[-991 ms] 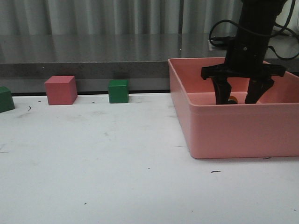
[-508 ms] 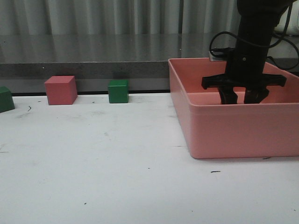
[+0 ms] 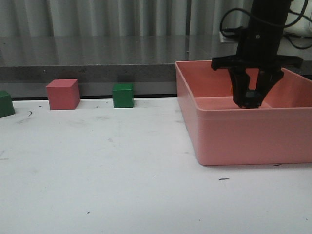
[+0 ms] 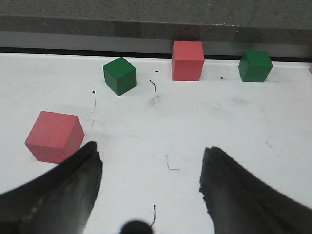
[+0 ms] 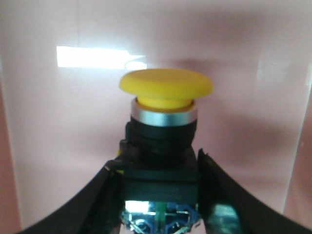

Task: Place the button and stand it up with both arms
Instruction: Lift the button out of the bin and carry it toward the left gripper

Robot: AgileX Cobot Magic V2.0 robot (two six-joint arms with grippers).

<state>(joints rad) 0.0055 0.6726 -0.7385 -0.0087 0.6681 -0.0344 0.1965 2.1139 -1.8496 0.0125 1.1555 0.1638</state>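
My right gripper (image 3: 250,101) hangs inside the pink bin (image 3: 234,134), lifted to about rim height, its fingers closed on the button. In the right wrist view the gripper (image 5: 159,178) is shut on the button (image 5: 163,146): yellow round cap, silver ring, black collar, dark square base with green and blue bits, clamped by the base between both fingers. In the front view the button is mostly hidden by the fingers. My left gripper (image 4: 150,168) is open and empty above the white table; it is out of the front view.
A pink cube (image 3: 63,94) and a green cube (image 3: 123,95) stand at the table's back edge, another green cube (image 3: 6,103) at far left. The left wrist view shows a pink cube (image 4: 53,136) near the left finger, a green cube (image 4: 119,75), a pink cube (image 4: 187,60), a green cube (image 4: 255,65).
My right gripper closed its fingers on the button at the bin floor and rose with it to about rim height.
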